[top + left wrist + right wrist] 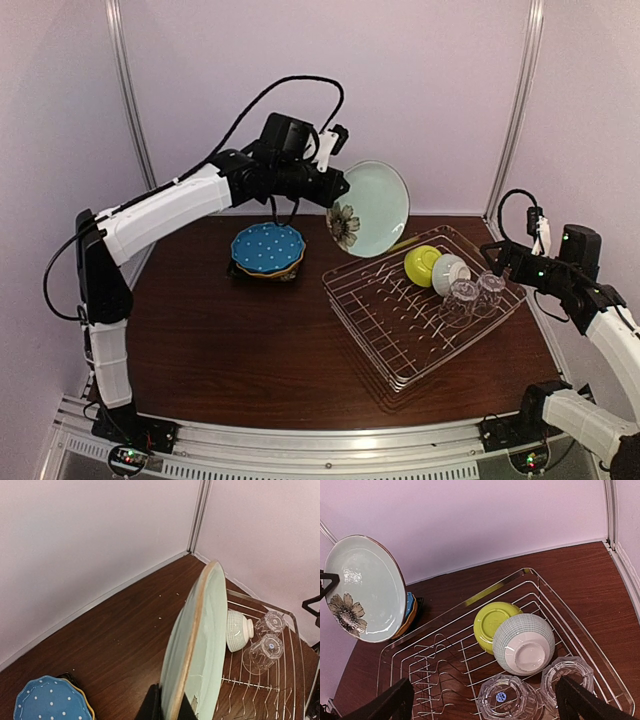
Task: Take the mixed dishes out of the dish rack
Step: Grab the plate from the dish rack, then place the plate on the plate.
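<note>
Left jaws on teal flowered plate [377, 205]

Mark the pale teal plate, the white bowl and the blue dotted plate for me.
pale teal plate [375, 200]: top external view, middle of its glazed face.
white bowl [529, 655]: right wrist view, its round foot.
blue dotted plate [267, 246]: top external view, centre of its top face.

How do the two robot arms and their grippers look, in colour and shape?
The left arm and right arm have rounded white shells with black joints. A black cable loops near each wrist. The left gripper and right gripper have black fingers. Small green lights glow on the right arm's wrist.
</note>
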{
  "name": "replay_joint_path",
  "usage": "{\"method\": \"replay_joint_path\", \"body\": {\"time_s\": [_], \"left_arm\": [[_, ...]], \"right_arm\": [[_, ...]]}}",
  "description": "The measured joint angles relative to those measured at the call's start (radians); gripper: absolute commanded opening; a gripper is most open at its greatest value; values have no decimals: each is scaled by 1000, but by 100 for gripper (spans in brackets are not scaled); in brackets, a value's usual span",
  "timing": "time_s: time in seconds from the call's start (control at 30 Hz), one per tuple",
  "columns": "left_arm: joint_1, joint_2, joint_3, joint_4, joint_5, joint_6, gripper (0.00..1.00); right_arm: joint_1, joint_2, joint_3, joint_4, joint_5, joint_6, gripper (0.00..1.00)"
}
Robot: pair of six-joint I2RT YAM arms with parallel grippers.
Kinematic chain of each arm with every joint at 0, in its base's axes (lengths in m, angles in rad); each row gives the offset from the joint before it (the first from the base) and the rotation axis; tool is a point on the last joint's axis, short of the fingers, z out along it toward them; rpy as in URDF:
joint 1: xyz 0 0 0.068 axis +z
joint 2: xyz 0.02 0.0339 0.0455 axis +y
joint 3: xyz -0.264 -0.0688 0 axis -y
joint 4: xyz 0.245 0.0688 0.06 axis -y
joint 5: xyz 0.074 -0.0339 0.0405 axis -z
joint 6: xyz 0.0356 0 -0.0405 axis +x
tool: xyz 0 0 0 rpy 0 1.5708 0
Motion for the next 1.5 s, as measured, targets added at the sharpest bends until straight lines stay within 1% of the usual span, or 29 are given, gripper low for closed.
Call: {"method": "replay_joint_path", "body": {"time_s": [0.2,0.3,0.47,0.6,0.8,0.97,1.07,1.2,1.5], "left_arm": [[137,-120,-136,80,126,-116,0],[209,-169,-212,133,163,-172,0],[349,-249,-405,244,229,-288,0],[456,-286,-561,314,282,-380,0],[585,-289,-710,390,329,-480,0],[640,-288,-783,464,373,-556,0],[657,-281,-800,497,397,-591,0],[663,-253,-805,553,415,-624,0],[663,-190,-812,573,419,-639,0]], "right_arm": [[0,0,0,0,0,0,100],[0,0,0,0,0,0,100],[0,0,0,0,0,0,100],[0,2,0,0,-1,0,100],[0,14,0,2,-1,5,100],[0,16,0,5,-2,11,100],[0,16,0,5,-2,10,100],[0,16,0,5,-1,10,100],[0,16,0,5,-1,10,100]]}}
